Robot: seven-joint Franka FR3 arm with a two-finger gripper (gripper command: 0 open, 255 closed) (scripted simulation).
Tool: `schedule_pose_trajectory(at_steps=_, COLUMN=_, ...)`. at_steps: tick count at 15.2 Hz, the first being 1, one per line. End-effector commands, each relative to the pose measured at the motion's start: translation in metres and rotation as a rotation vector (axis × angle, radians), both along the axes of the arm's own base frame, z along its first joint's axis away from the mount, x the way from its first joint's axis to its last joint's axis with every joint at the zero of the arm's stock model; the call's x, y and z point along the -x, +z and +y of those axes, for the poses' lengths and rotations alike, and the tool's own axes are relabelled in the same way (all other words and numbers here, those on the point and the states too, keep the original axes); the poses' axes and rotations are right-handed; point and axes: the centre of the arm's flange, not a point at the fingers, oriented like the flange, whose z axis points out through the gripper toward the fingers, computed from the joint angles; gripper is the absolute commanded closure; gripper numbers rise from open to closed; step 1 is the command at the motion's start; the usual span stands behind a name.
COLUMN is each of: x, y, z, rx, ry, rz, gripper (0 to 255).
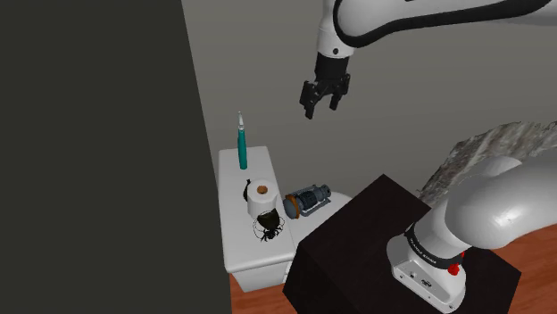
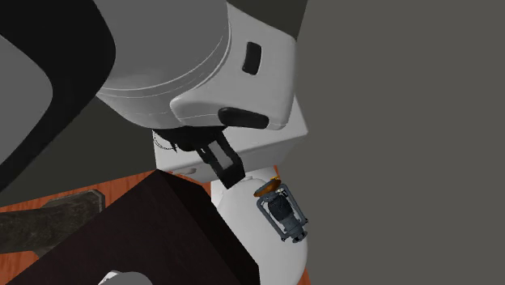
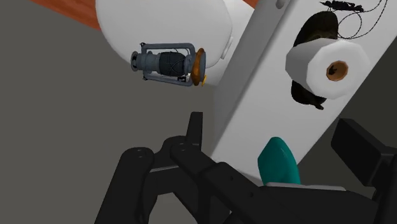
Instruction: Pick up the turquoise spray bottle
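Note:
The turquoise spray bottle stands upright at the far end of a white toilet tank lid, close to the wall. My gripper hangs open in the air, well above the tank and off toward the shoulder view's right of the bottle. Seen from the wrist, the bottle's turquoise body shows far below, in line with the gap of the gripper, untouched by either finger. One black finger shows under the arm in the second exterior view.
On the tank lid, nearer the stand, sit a toilet paper roll and a dark tangled object. A lantern lies on the toilet's seat lid. The dark stand is beside the toilet; a grey wall rises behind the tank.

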Motion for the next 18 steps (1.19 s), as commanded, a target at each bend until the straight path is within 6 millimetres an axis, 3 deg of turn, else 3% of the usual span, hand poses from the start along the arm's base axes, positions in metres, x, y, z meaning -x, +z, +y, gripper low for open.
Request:
schedule_pose_trajectory(at_steps=1, x=-0.023, y=-0.014, z=0.017, rx=0.009, ry=-0.007, rz=-0.012, gripper=0)
schedule_pose_trajectory(at_steps=18, x=-0.19, y=-0.112, z=0.121, rx=0.096, ry=-0.058, rz=-0.102, gripper=0)
